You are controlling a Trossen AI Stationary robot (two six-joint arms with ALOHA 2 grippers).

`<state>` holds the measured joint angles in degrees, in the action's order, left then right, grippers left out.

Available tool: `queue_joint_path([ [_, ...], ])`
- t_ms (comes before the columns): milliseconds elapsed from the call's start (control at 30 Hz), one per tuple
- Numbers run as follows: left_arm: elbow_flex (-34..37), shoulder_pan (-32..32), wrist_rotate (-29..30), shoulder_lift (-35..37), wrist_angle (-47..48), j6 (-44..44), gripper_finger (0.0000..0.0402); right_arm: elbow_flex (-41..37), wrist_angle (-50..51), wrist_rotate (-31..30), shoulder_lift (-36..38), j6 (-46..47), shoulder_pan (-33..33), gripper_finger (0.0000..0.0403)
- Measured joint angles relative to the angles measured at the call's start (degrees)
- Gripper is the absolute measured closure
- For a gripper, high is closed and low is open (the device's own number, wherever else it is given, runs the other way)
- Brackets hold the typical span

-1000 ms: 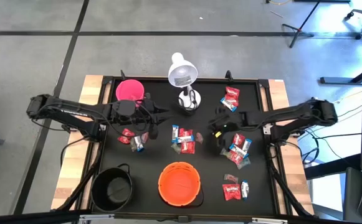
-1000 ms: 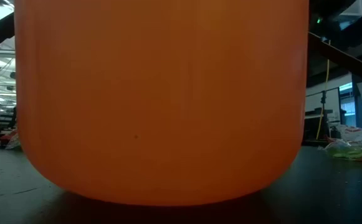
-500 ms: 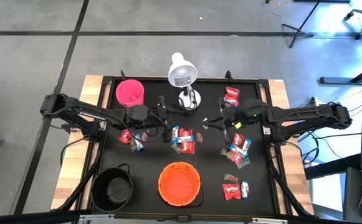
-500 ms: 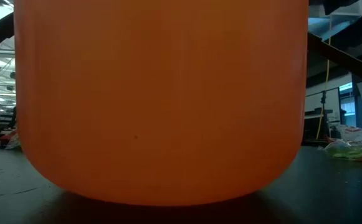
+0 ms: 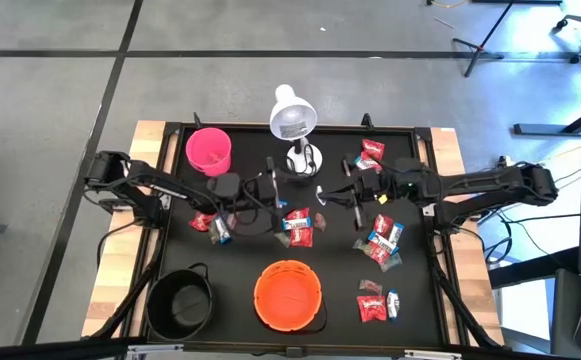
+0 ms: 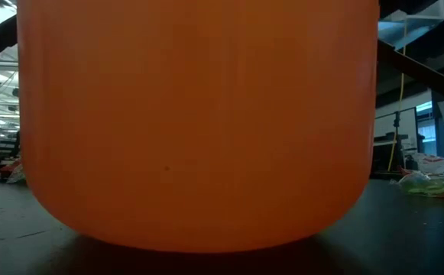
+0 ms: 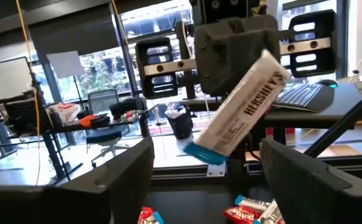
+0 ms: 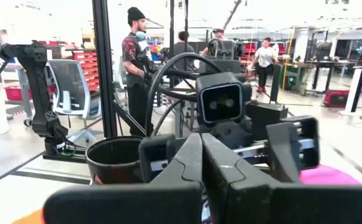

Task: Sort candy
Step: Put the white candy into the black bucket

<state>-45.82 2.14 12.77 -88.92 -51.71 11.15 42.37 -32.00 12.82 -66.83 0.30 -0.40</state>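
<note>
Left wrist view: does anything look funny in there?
Yes. One silvery candy hangs tilted in mid-air instead of lying on the table with the others. The right gripper is holding it up by its upper end, straight across from the open left gripper.

Grey concrete floor (image 5: 50, 110) crossed by dark seams surrounds the wooden-edged table (image 5: 146, 140). Beyond it, glazed partitions (image 7: 137, 25), an office chair (image 8: 68, 81) and workbenches (image 8: 321, 65) stand under bright ceiling light, with several people (image 8: 134, 50) standing.

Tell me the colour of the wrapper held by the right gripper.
Silvery white with a blue end, clearest in the left wrist view: candy, right gripper.
</note>
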Motion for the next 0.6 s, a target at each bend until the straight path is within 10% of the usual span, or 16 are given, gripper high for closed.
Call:
queue_joint_path([
  [600, 0.00, 0.45, -12.24, 0.00, 1.64, -0.19, 0.0122, 9.47, -0.09, 5.43, -12.96, 2.36, 0.00, 0.0403],
])
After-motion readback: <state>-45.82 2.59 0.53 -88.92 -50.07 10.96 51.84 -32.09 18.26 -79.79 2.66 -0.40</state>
